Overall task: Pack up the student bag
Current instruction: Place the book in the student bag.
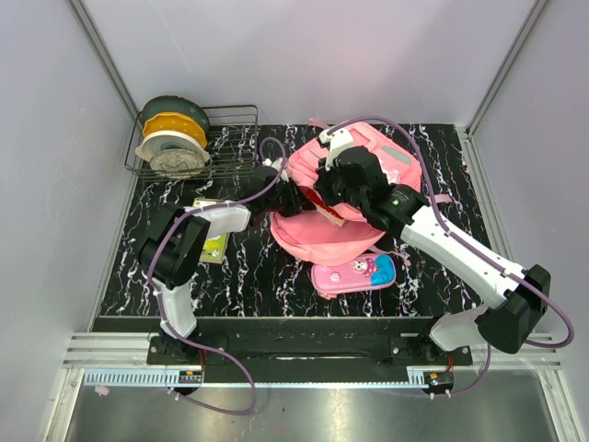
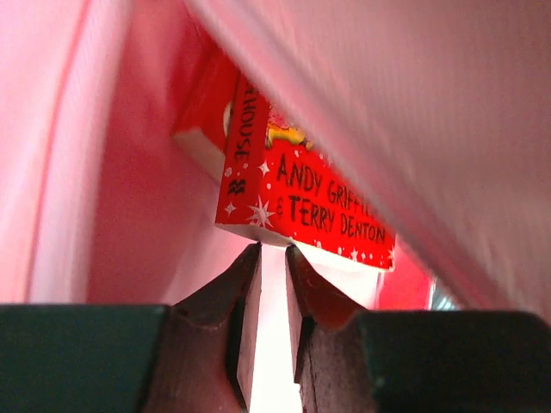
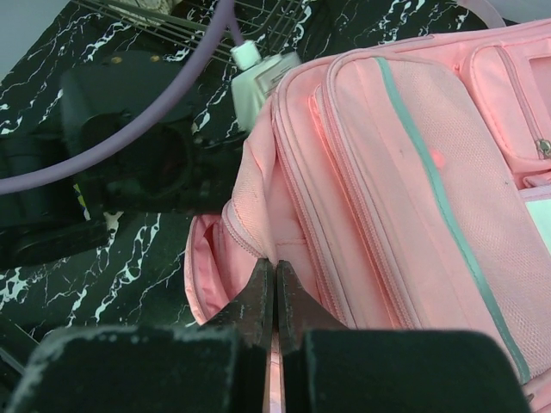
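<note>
The student bag [image 1: 398, 162] lies at the middle back of the table, its main compartment gaping toward the left and its front flap [image 1: 322, 236] sagging down. My right gripper [image 3: 275, 265] is shut on the pink zipper rim of the bag [image 3: 413, 172], holding the mouth up; from above it sits over the opening [image 1: 331, 197]. My left gripper [image 2: 273, 249] is inside the bag, surrounded by pink lining [image 2: 129, 172]. Its jaws stand a narrow gap apart with nothing between them. A red book [image 2: 310, 202] stands just beyond the tips.
A pink-purple cartoon pencil case [image 1: 354, 273] lies in front of the bag. Another book [image 1: 213, 241] rests on the table by the left arm. A wire basket [image 1: 235, 138] with stacked round items stands at the back left. The left arm [image 3: 129, 155] blocks the bag's mouth.
</note>
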